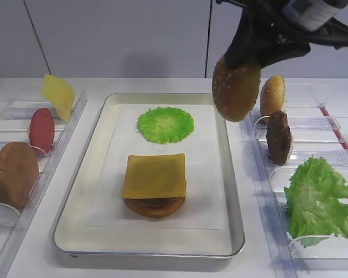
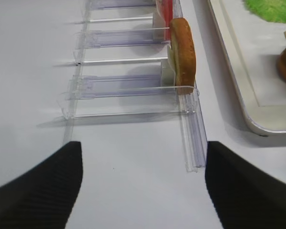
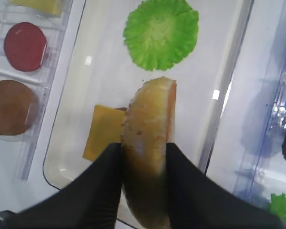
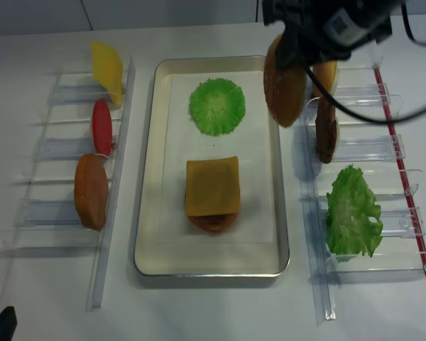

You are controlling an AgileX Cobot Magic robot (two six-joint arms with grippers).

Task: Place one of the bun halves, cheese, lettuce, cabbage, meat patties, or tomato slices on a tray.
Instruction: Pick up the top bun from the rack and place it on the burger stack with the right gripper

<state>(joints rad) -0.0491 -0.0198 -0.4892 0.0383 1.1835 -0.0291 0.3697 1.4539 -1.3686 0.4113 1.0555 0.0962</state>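
My right gripper (image 3: 144, 160) is shut on a sesame bun half (image 1: 236, 88), held on edge in the air over the silver tray (image 1: 235, 191) near its far right rim. On the tray's white paper lie a round green cabbage leaf (image 1: 165, 124) and a cheese slice (image 1: 155, 175) on top of a brown round. My left gripper (image 2: 143, 186) hovers open over bare table at the near end of the left rack, with nothing between its fingers.
The right clear rack holds another bun half (image 1: 272, 95), a dark meat patty (image 1: 278, 138) and lettuce (image 1: 320, 200). The left rack holds cheese (image 1: 58, 95), a tomato slice (image 1: 42, 130) and a smooth brown disc (image 1: 14, 174).
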